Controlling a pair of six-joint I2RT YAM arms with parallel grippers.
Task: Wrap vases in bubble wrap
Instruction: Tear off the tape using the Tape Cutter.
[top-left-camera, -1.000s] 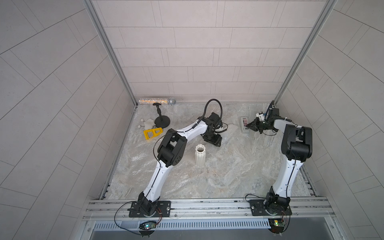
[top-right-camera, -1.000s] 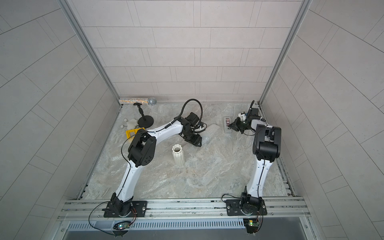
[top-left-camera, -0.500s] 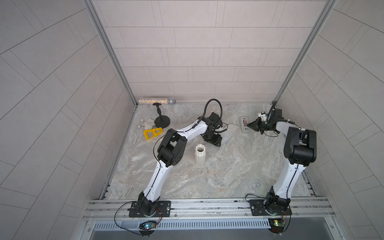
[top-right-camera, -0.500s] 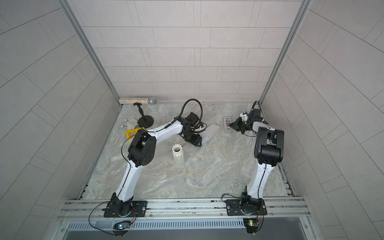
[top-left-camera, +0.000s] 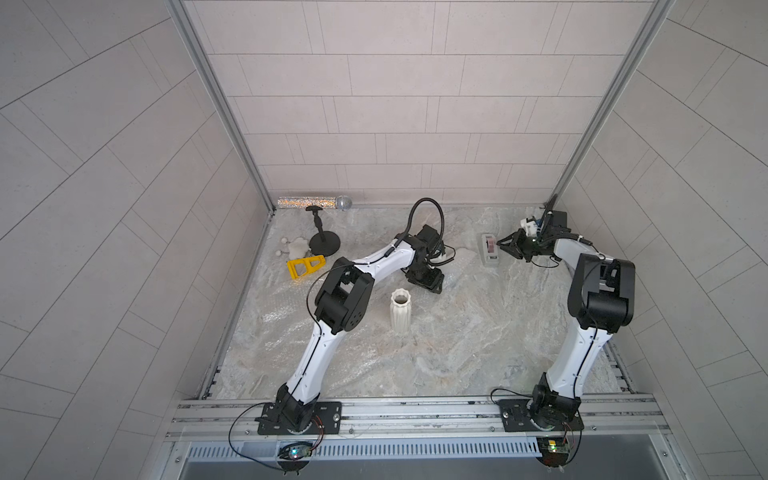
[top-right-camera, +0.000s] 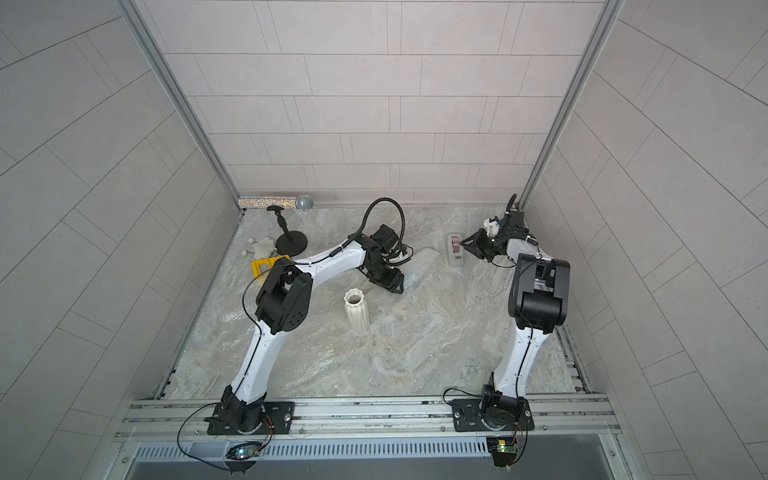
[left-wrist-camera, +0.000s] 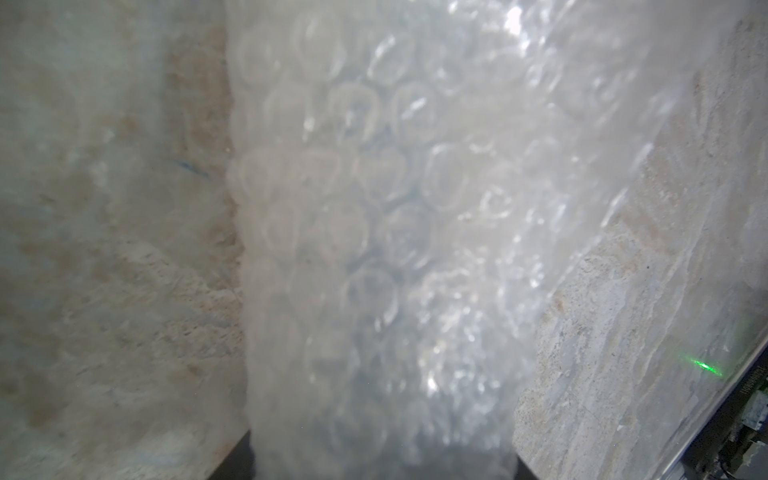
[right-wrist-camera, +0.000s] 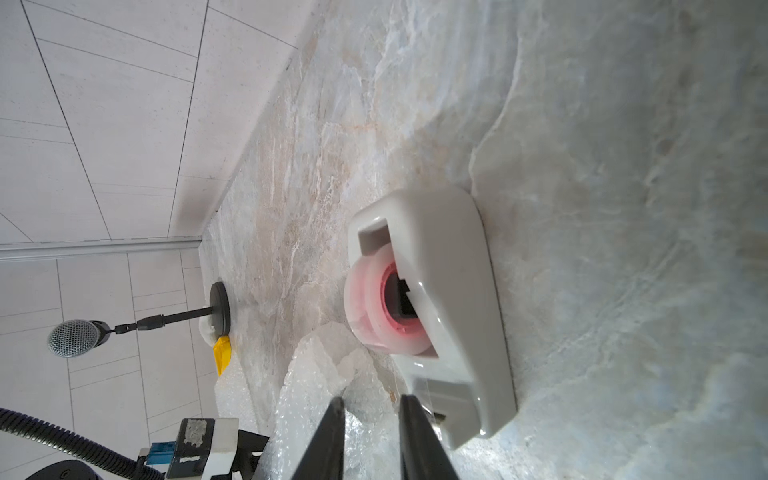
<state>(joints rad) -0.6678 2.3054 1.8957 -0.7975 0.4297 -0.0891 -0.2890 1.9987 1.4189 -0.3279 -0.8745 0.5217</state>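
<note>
The white ribbed vase (top-left-camera: 401, 311) stands upright on the table (top-left-camera: 478, 353), slightly left of centre, with its scalloped rim facing up and no wrap on its body. The vase is apart from both arms.

The bubble wrap (top-left-camera: 456, 261) lies as a crumpled bundle just behind the vase, toward the back edge. What is inside the bundle cannot be told. The left gripper (top-left-camera: 428, 286) points down onto this bundle. In the left wrist view the bundle fills the space between the two dark fingers and meets both: the left fingers are grasping the bubble wrap.

The right gripper (right-wrist-camera: 370, 405) sits low near the back right corner, fingertips just beside the cutter end of the grey tape dispenser (top-left-camera: 489, 249). In the right wrist view its fingers stand slightly apart with nothing between them: released.

In the back left corner, a glittery microphone (top-left-camera: 314, 203) is held up on a black stand. A yellow plastic part (top-left-camera: 306, 267) is beside the stand.
</note>
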